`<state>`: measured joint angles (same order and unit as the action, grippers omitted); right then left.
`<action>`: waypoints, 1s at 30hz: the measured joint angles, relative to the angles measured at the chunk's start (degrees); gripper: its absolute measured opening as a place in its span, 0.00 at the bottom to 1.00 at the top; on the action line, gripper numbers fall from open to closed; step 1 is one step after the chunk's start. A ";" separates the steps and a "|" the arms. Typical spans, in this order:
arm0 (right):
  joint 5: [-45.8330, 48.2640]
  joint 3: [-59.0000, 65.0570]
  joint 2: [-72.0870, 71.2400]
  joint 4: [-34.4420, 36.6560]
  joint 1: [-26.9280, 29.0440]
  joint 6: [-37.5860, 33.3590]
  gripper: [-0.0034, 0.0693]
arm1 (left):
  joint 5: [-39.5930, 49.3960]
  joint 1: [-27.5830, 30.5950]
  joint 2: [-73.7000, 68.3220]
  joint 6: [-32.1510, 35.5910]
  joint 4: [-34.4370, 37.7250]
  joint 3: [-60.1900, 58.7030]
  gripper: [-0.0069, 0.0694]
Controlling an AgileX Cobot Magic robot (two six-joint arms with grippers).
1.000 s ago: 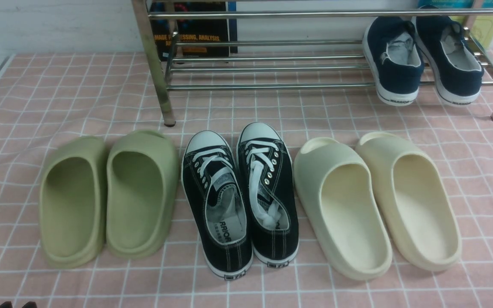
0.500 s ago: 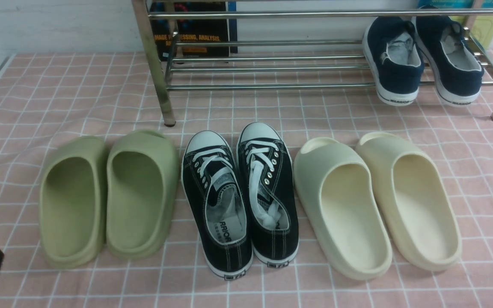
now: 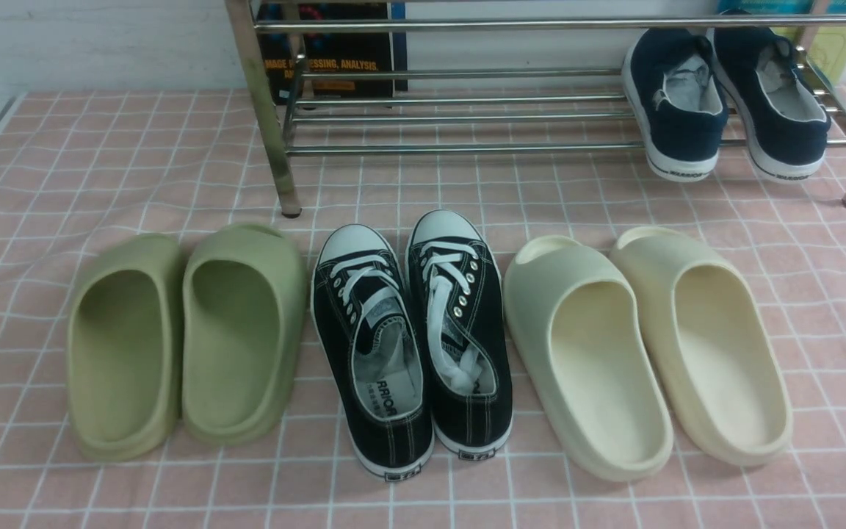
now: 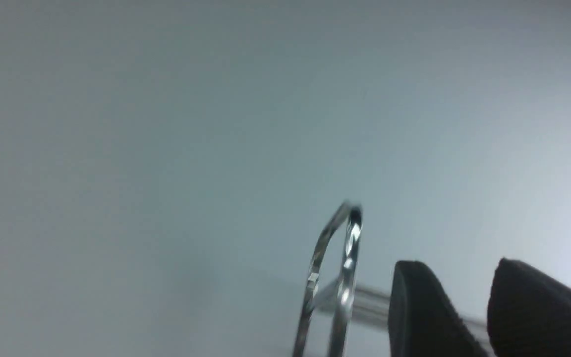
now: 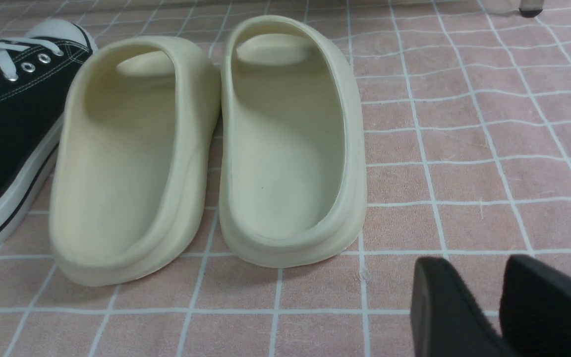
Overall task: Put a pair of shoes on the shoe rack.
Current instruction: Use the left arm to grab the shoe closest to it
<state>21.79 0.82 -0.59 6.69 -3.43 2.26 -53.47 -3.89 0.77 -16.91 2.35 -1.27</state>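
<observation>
- The pair of black canvas sneakers (image 3: 386,345) stands on the surface (image 3: 136,169), a pink cloth with white checks, in the lower centre of the front view.
- Both toes point to the top of the frame, toward the shoe rack (image 3: 467,148), and both heels point to the lower edge. The long axis of each shoe runs from bottom to top and leans a little to the left at the toe.
- The two sneakers stand side by side and touch, or almost touch, along their inner sides.
- They have white rubber toe caps, white laces through metal eyelets, white stitching and white soles. A light insole with printed letters shows in the left one.
- Olive-green slides (image 3: 188,338) lie just to the left of the sneakers and cream slides (image 3: 643,345) just to the right, all in one row.
- The rack of shiny metal tubes fills the upper part of the frame, apart from the sneakers. Its tubes on the left side are bare, and a pair of navy blue shoes (image 3: 676,103) rests on them at the upper right.
- The right pincer (image 5: 474,263) is released: its two black fingers stand apart with nothing between them. It hangs over the cloth near the heel of one cream slide. The cream slides lie between it and the one sneaker (image 5: 8,124) seen in that view.
- The left pincer (image 4: 459,267) is also released, with a gap between its fingers. Its view gives only a pale wall and a blurred end of the rack, so I cannot tell how far the sneakers are from it.
</observation>
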 joint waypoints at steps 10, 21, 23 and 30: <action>0.00 0.00 0.00 0.00 0.00 0.00 0.34 | 52.29 0.00 -6.63 12.91 5.27 33.69 0.13; 0.00 0.00 0.00 0.00 0.00 0.00 0.36 | 80.65 0.00 -36.54 24.28 9.67 45.44 0.09; 0.00 0.00 0.00 0.00 0.00 0.00 0.36 | 86.71 0.00 -42.28 24.28 13.64 47.52 0.09; 0.00 0.00 0.00 0.00 0.00 0.00 0.37 | 105.37 -0.69 -64.26 32.74 30.58 53.22 0.13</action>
<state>21.79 0.82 -0.59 6.69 -3.43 2.26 51.90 -4.58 -63.49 15.83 32.93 51.95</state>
